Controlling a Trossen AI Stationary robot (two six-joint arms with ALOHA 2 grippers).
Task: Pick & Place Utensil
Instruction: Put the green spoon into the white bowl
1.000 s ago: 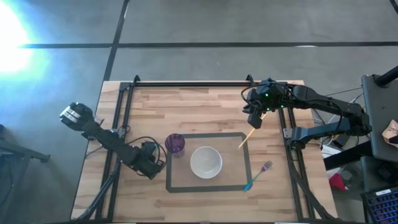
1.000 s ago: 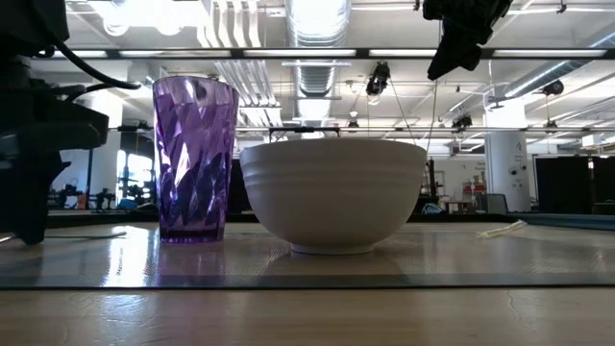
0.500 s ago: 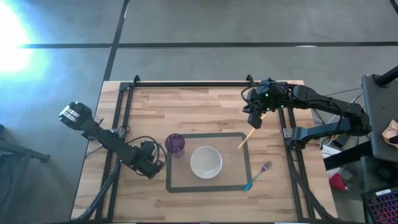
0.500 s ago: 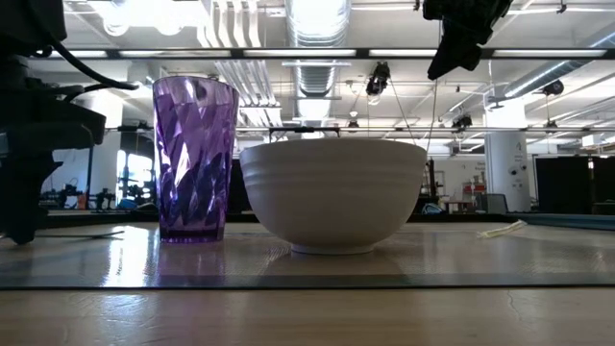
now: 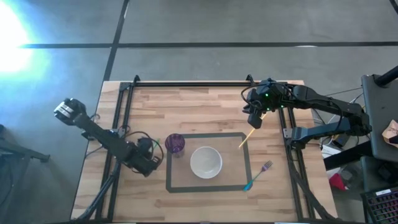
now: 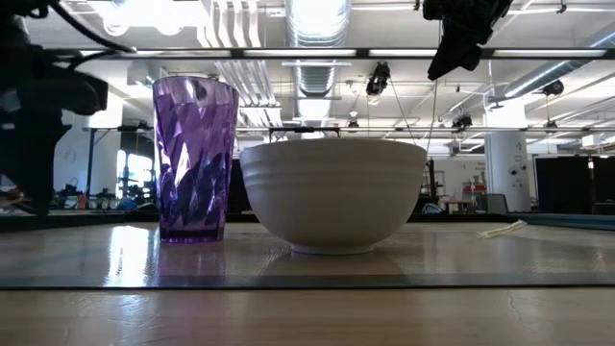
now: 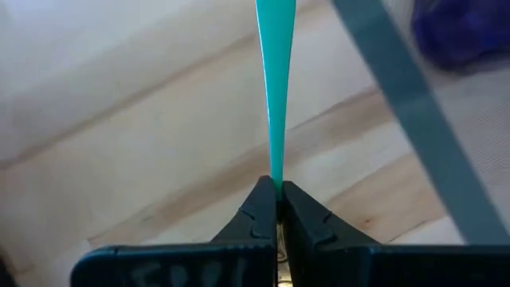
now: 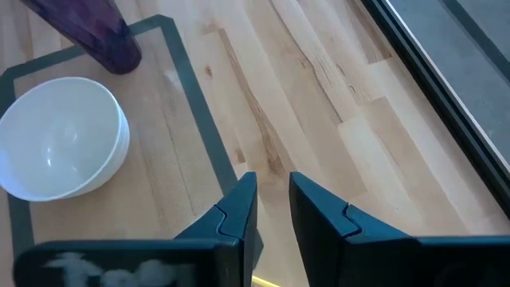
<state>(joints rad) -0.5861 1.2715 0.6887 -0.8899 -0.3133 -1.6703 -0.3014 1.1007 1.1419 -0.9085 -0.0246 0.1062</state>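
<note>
A butcher-block table [image 5: 205, 106] of pale wooden strips is seen from above, framed by black rails, with a rectangle of dark tape [image 5: 208, 134] marked out at its centre. Inside that outline a round, smooth white bowl [image 5: 206, 162] with faint ribbing is set, and a faceted, translucent purple tumbler [image 5: 175, 144] is stood upright just beside it, at the rectangle's far left corner.

The left gripper [image 7: 277, 209] is held low over the bare wood to the left of the tumbler, outside the tape. Its dark fingers are closed together on the narrow end of a slim, glossy teal utensil handle [image 7: 274, 88], which is seen widening away from the fingertips.

The right gripper [image 8: 272, 203] is held raised above the table's far right part; its fingers are parted by a narrow gap with nothing between them. Below it a thin, pale yellow stick [image 5: 247, 137] is laid slantwise across the tape's right edge. Near the front right corner of the outline a fork [image 5: 258, 175] with a teal handle and metal tines is laid flat, its handle tip touching the tape.
</note>
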